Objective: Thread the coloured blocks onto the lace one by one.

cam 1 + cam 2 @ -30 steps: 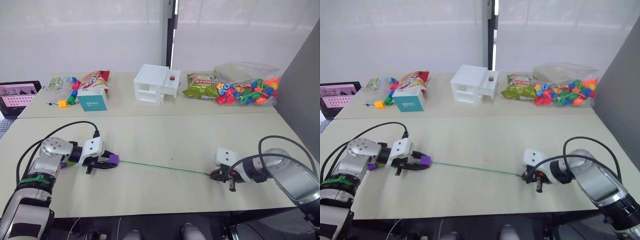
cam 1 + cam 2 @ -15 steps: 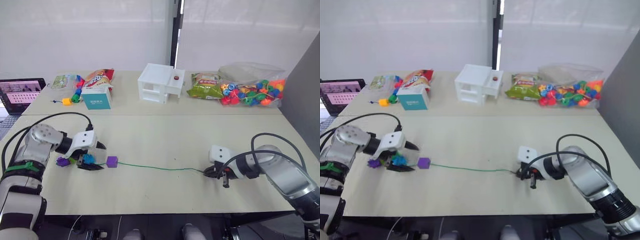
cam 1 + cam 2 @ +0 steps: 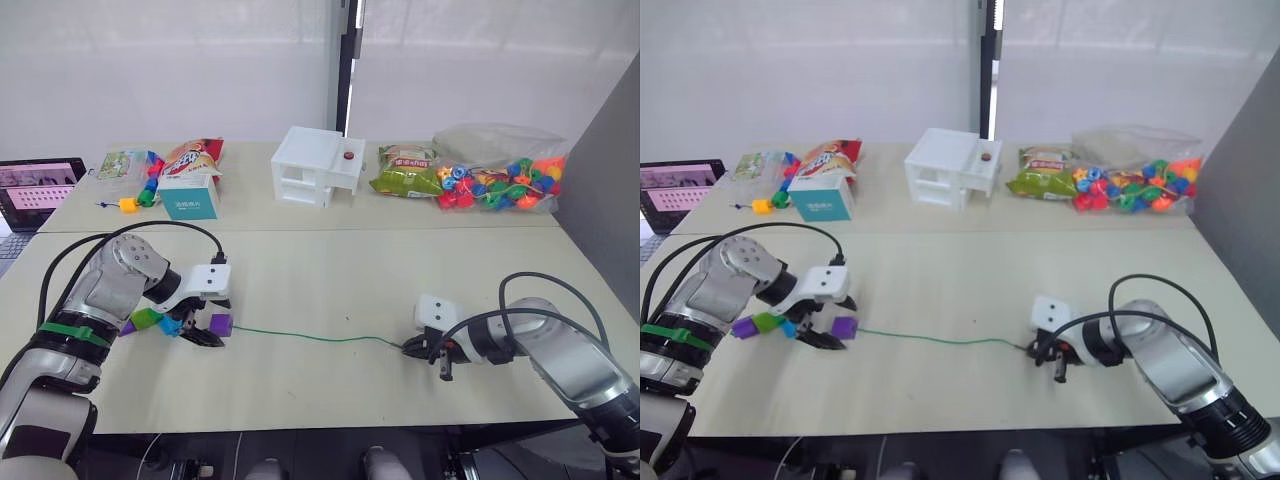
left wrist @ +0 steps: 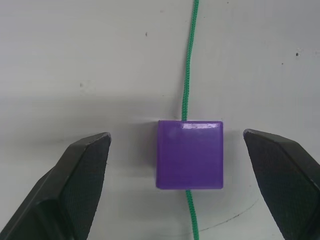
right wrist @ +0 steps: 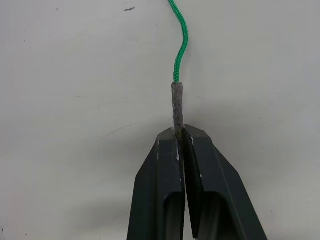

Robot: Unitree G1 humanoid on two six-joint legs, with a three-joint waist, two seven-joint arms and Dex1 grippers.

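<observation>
Since earlier: left gripper (image 4: 187, 150) returned to straddle purple block (image 4: 190, 154), fingers apart | block on lace (image 3: 320, 338), table's 9 o'clock | right gripper (image 5: 180, 137) clamped on lace tip, 3 o'clock, cord slack

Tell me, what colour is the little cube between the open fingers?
Purple cube, clearest in the left wrist view.

Right claw (image 3: 1042, 353) pinches lace (image 3: 930, 340) tip

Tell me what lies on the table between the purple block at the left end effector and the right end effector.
In the left eye view, only the green lace crosses bare table from the purple block to the right end effector.
</observation>
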